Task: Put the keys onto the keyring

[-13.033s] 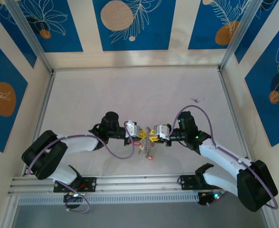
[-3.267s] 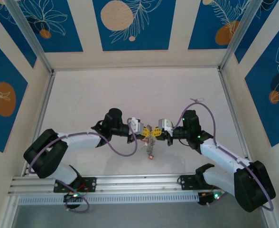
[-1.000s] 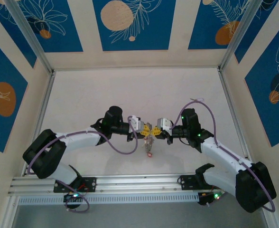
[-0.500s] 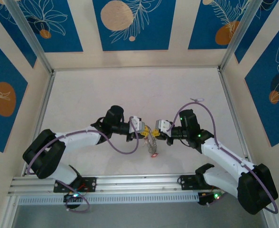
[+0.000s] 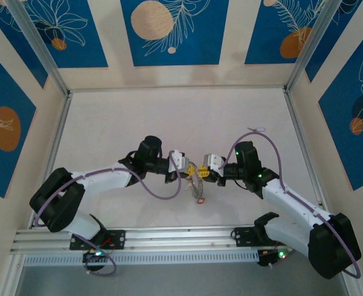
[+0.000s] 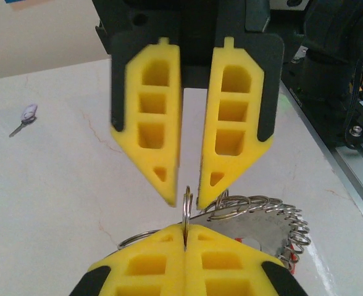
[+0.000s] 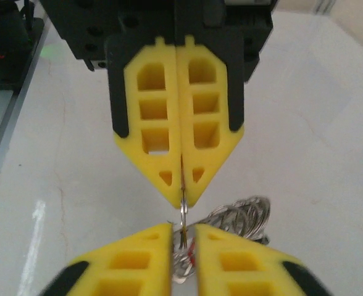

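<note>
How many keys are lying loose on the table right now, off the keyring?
1. A pale-headed key lies alone on the table beyond the right arm, well apart from the keyring. Others may be hidden beneath the keyring.

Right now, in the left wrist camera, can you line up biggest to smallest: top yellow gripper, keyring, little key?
1. Right gripper, close to the camera.
2. Keyring.
3. Key, far off, so its real size is unsure.

The grey keyring (image 6: 252, 229), fringed with wire loops, hangs tilted, a red-tagged key (image 5: 200, 198) dangling below.
</note>
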